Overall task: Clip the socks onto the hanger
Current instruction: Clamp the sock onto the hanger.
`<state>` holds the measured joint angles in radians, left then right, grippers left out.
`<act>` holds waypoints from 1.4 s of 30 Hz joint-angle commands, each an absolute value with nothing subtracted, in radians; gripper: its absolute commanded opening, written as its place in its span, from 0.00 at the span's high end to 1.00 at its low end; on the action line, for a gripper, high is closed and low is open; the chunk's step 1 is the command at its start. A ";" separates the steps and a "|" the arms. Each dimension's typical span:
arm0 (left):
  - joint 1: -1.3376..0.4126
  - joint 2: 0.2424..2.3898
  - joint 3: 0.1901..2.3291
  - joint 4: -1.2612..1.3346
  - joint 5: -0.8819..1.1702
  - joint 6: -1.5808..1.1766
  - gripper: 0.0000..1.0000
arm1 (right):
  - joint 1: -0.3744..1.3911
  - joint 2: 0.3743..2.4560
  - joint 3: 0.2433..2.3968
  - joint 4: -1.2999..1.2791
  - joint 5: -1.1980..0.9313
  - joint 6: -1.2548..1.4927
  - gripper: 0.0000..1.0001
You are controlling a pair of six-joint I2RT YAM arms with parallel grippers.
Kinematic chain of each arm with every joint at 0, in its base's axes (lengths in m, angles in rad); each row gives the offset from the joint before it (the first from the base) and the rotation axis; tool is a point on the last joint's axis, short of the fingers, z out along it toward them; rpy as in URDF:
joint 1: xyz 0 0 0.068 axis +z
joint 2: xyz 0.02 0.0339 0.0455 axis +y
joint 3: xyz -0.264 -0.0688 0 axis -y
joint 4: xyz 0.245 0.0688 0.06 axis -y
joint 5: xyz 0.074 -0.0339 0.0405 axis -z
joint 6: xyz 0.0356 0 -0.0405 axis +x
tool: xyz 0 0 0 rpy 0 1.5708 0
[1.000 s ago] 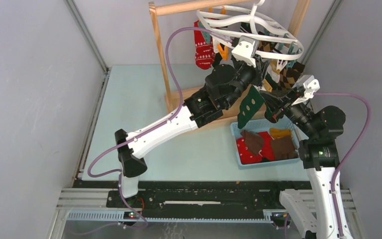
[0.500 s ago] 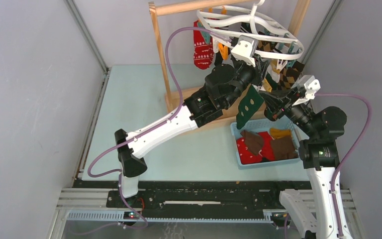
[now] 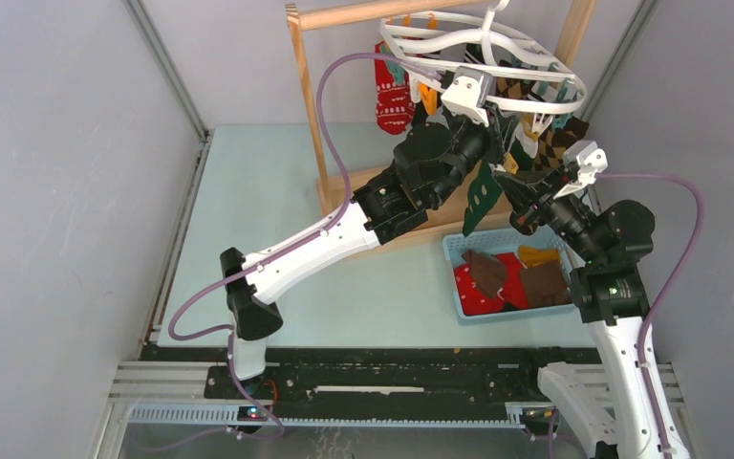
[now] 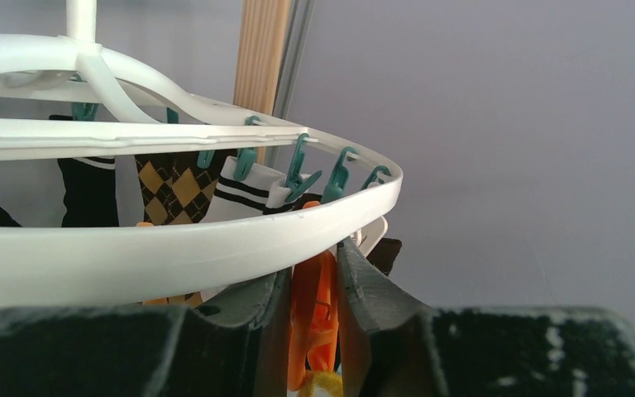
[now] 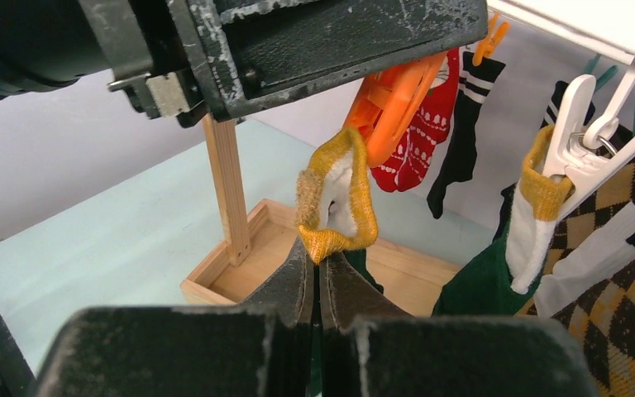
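1. Socks of several kinds, among them a red one (image 3: 392, 91) and an argyle one (image 3: 559, 143), already hang from the hanger (image 3: 573, 96) at the back. A few lie in the blue basket (image 3: 454, 251) on the surface (image 3: 268, 182).
2. The dark green sock (image 3: 481, 196) is the one in hand. The jaws of the right gripper (image 5: 316, 260) are pressed together on its yellow cuff (image 5: 336, 194).
3. Over the last second the right gripper has shifted only slightly. The sock now hangs narrower and closer under the rim, and its cuff sits just at the mouth of the orange clip (image 5: 389, 95).
4. The left gripper (image 4: 312, 273) has barely shifted. Its jaws, partly spread, pinch the orange clip just beneath the rim, seemingly squeezing it open.
5. The hand-off looks nearly made. I cannot tell whether the cuff is truly between the clip's lips, so it may need a little more lift. After that the left jaws would have to ease off so the clip bites, and only then should the right jaws let go, or the sock will likely drop.
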<state>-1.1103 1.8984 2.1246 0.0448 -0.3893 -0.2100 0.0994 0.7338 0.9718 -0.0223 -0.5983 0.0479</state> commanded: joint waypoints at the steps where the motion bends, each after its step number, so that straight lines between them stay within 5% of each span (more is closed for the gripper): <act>1: -1.094 1.857 2.102 0.069 -0.423 -0.244 0.89 | 0.116 0.738 1.011 0.041 -0.538 0.041 1.00; 26: -1.075 1.832 2.082 0.089 -0.432 -0.293 0.89 | 0.072 0.623 0.925 -0.115 -0.612 0.048 1.00; 42: -1.074 1.816 2.032 0.127 -0.387 -0.302 0.90 | -0.063 0.706 0.922 0.064 -0.796 0.273 1.00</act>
